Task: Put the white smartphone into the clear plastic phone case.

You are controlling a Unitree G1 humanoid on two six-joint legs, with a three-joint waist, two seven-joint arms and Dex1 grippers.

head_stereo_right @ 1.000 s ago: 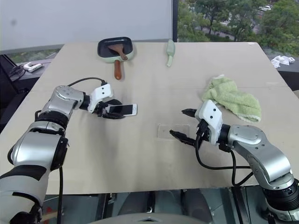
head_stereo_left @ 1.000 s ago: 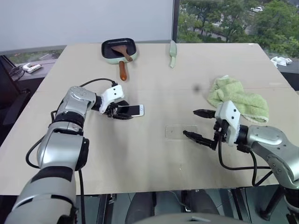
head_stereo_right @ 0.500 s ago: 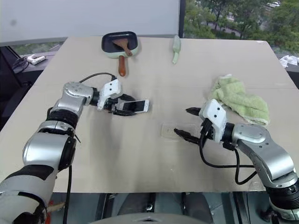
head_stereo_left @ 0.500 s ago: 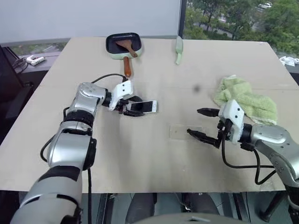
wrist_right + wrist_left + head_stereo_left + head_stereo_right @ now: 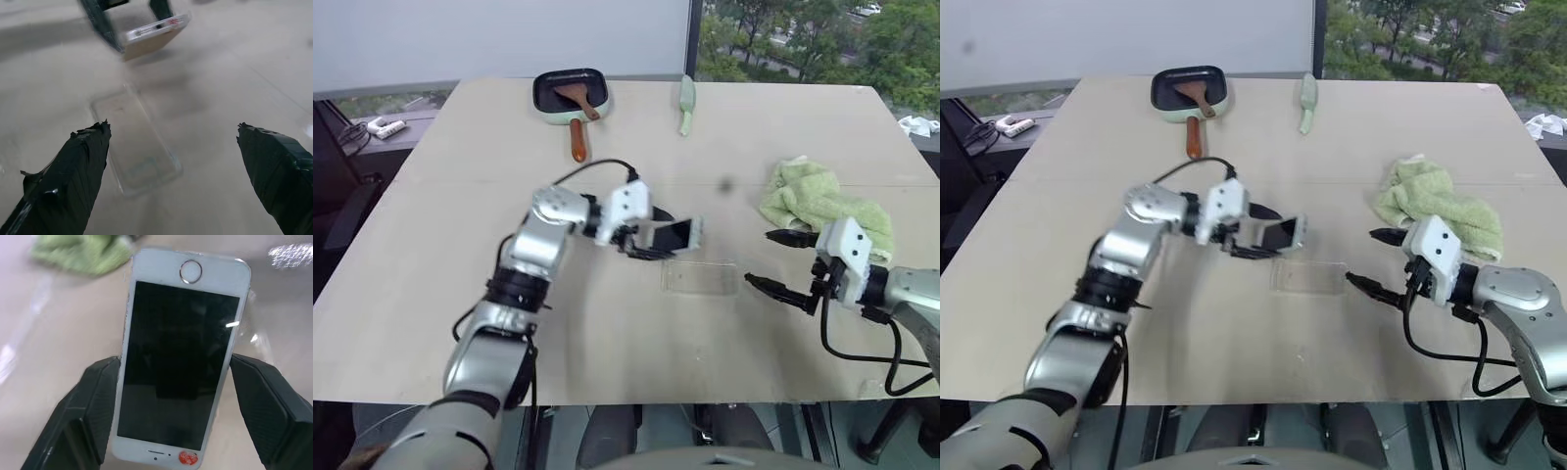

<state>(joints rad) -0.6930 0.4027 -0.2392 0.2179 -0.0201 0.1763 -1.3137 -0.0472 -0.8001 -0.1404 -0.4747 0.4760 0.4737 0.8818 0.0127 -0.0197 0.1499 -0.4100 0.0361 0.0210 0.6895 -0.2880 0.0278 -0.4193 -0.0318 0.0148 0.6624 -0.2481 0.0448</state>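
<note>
**Phone held above the case on the desk**

On the tan desk (image 5: pixel 460 225), the clear plastic phone case (image 5: pixel 700 277) lies flat near the middle. The left tool (image 5: pixel 651 235) grips the white smartphone (image 5: pixel 675 234) by its long edges, just above the case's far-left corner. The right tool (image 5: pixel 781 264) hovers empty beside the case, fingers spread wide.

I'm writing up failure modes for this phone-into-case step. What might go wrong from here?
The left gripper holds the white smartphone only by its long edges, above the table; it may slip. The clear plastic phone case lies loose, with the open right gripper beside it, not touching, so it might slide when pressed.
</note>
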